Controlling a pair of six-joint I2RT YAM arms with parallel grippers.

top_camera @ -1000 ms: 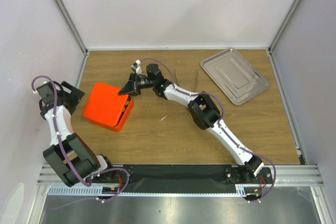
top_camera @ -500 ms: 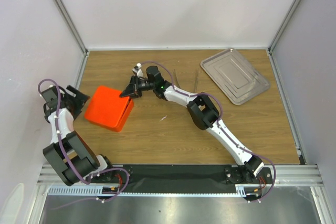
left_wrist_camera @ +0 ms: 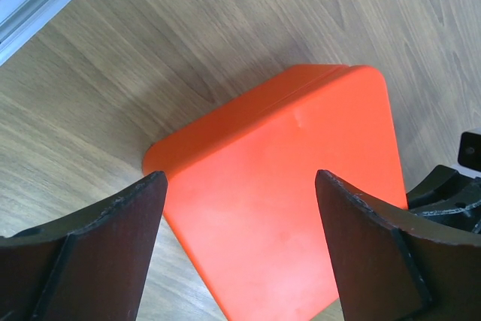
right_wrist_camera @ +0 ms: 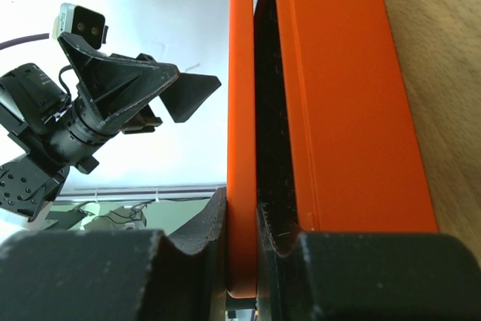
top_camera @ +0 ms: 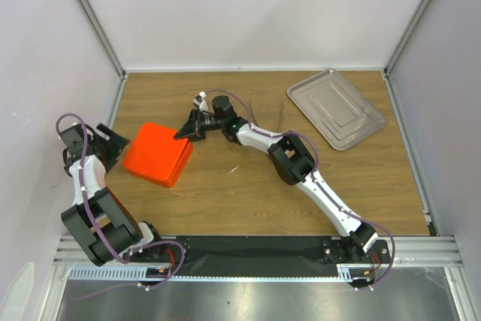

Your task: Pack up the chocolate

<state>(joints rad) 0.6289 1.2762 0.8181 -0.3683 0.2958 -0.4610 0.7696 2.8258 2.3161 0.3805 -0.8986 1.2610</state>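
No chocolate shows in any view; the orange box's inside is hidden. The orange box [top_camera: 156, 154] lies left of centre on the table with its lid almost down. My right gripper [top_camera: 183, 134] is shut on the lid's right edge; in the right wrist view the lid [right_wrist_camera: 240, 110] is pinched between the fingers [right_wrist_camera: 242, 201], a narrow dark gap away from the box base [right_wrist_camera: 338, 95]. My left gripper [top_camera: 109, 146] stands open just left of the box, its fingers [left_wrist_camera: 240, 177] spread above the lid [left_wrist_camera: 285, 186] without touching it.
A metal tray [top_camera: 336, 108] lies at the back right. Thin metal tongs [top_camera: 281, 114] rest on the table between the tray and the right arm. The side wall and frame rail [top_camera: 113, 103] stand close behind the left gripper.
The right gripper has lowered the lid from tilted up to almost flat on the box. The left gripper has dropped down beside the box's left side and narrowed a little.
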